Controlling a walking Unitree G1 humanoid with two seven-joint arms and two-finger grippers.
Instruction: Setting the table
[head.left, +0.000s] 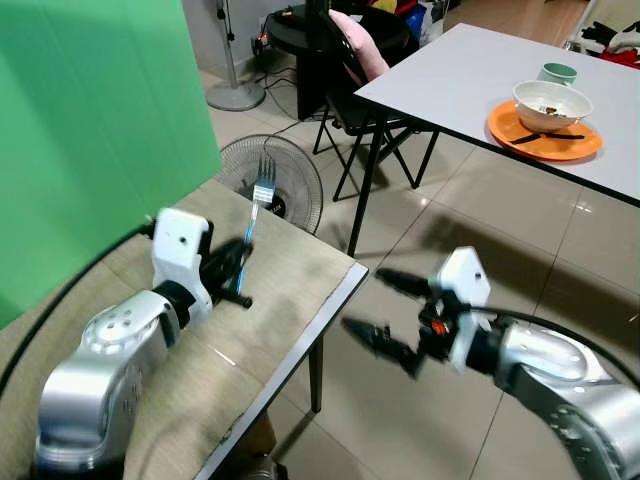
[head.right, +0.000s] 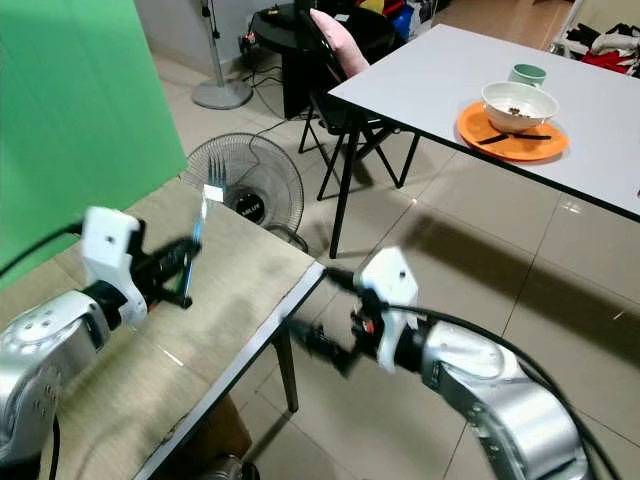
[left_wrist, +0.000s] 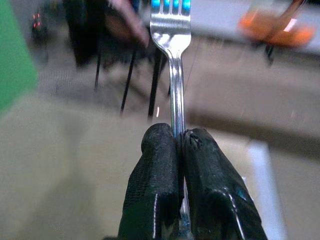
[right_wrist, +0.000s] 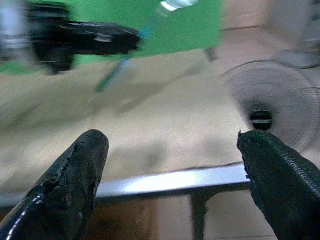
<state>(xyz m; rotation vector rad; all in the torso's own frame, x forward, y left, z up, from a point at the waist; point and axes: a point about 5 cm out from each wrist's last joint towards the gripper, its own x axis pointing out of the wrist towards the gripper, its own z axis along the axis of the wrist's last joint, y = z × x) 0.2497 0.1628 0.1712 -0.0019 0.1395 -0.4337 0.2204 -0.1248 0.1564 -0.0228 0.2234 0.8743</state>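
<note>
Currently: left end effector (head.left: 236, 268), fingers pressed together on the handle of a fork (head.left: 258, 205), tines up, held above the beige tabletop (head.left: 290, 270). Right end effector (head.left: 385, 312), fingers spread wide, empty, over the floor just off that tabletop's edge. Step judged: carrying cutlery. Next: bring it to the white tabletop (head.left: 450, 75) beside the orange plate (head.left: 545, 140) and bowl (head.left: 552, 104).

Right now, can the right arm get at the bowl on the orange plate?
Probably not. The right gripper hangs open over bare floor beside the near table; the bowl sits on the orange plate on the white table, across a stretch of floor.
</note>
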